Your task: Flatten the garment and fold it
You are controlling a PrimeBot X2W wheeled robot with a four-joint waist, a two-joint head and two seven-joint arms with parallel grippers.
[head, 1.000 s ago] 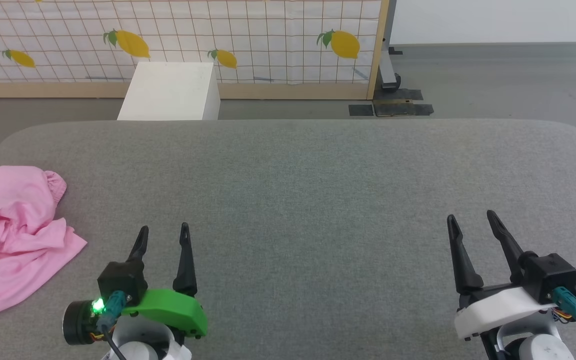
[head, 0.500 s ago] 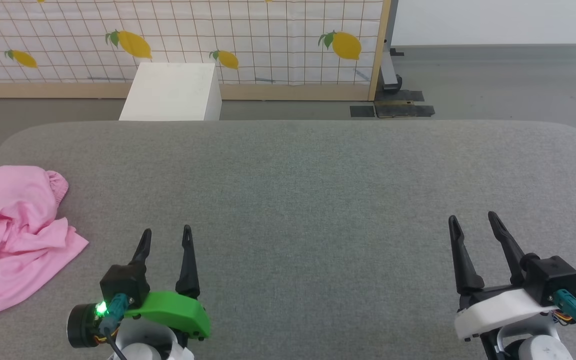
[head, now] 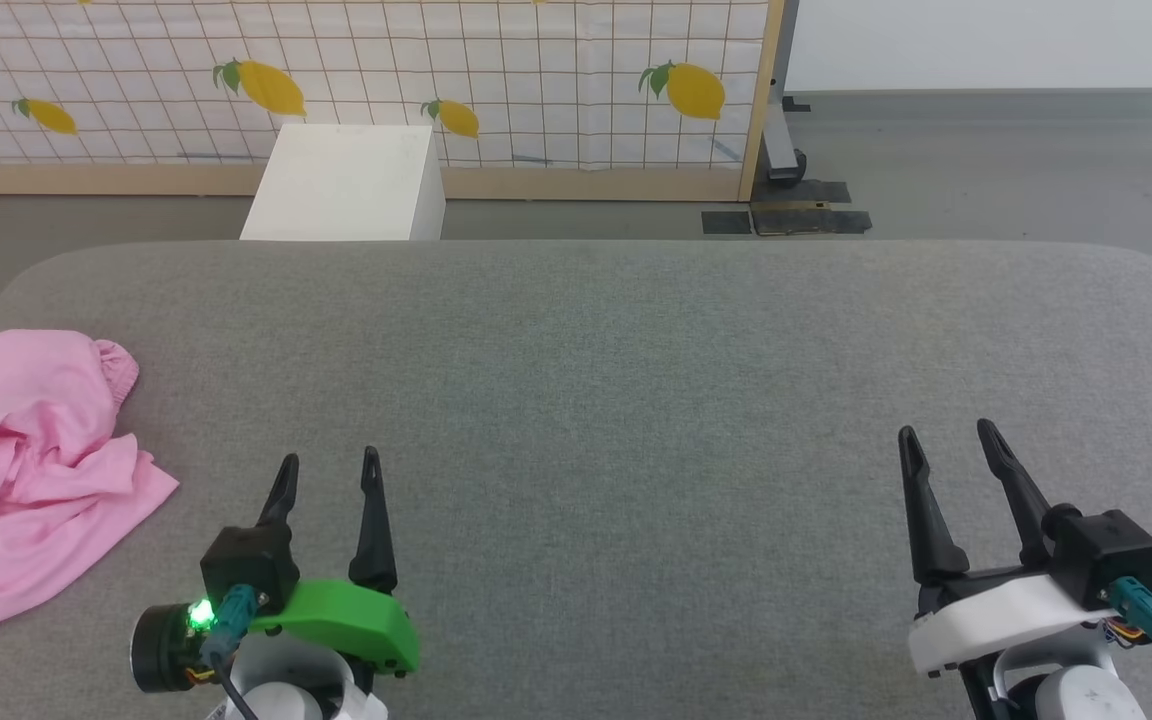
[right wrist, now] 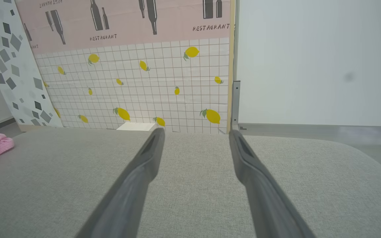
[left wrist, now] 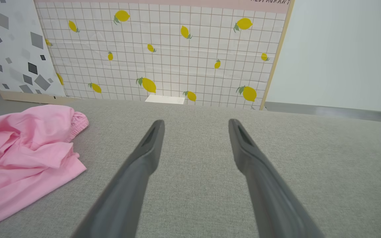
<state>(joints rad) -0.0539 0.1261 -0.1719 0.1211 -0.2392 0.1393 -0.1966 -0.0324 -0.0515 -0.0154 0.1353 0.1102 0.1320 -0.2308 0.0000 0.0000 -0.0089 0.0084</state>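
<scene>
1. Garment (head: 31, 470) lies crumpled at the worktop's (head: 636, 380) left edge, toward the near-left corner, with part of it running past the head view's frame.
2. Left gripper (head: 329, 460) sits near the front edge, jaws apart and nothing between them. The garment is to its left, near but not touching.
3. Right gripper (head: 944, 431), likewise spread and empty, is toward the front-right corner and well apart from the cloth, so the left arm is clearly the nearer one.
4. The heap's long axis runs roughly from front edge toward back edge, with the gathered hem (head: 114, 372) at its far end.
5. The left wrist view shows the hem's ruffles and the cloth's folds from low down. The right wrist view catches a small pink piece at its left margin. The head view gives the overall layout.
6. Judging by this, the next move calls for the left arm to swing leftward to a cloth edge.
</scene>
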